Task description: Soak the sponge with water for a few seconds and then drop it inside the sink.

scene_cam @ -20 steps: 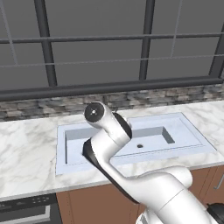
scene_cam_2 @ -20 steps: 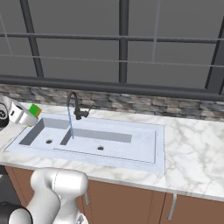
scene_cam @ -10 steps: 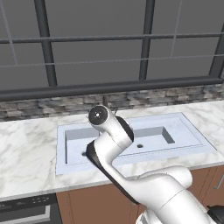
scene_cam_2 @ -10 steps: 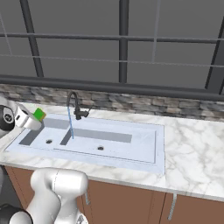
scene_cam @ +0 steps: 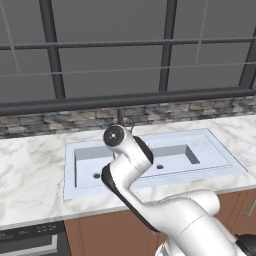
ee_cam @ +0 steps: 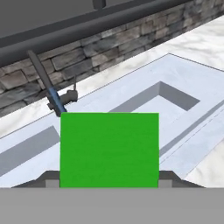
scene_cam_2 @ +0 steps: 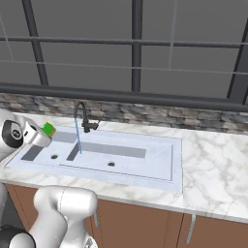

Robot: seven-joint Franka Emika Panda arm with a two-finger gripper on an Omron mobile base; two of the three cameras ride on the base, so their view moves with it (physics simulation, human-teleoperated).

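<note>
My gripper is shut on the sponge, a bright green block held in the air above the left end of the sink. The water falls as a thin blue stream from the black faucet, a short way to the right of the sponge and not touching it. In the hand view the sponge sits between the two fingertips of the gripper, with the faucet and the water beyond its upper left corner. In the left base view my own arm hides the gripper.
The pale sink is set in a white marble counter. A stone backsplash and dark window frames stand behind it. Two dark drains lie in the basins. Brown cabinet fronts are below.
The gripper has carried the sponge a little to the right and down, closer to the water stream. Its grip has stayed shut.
</note>
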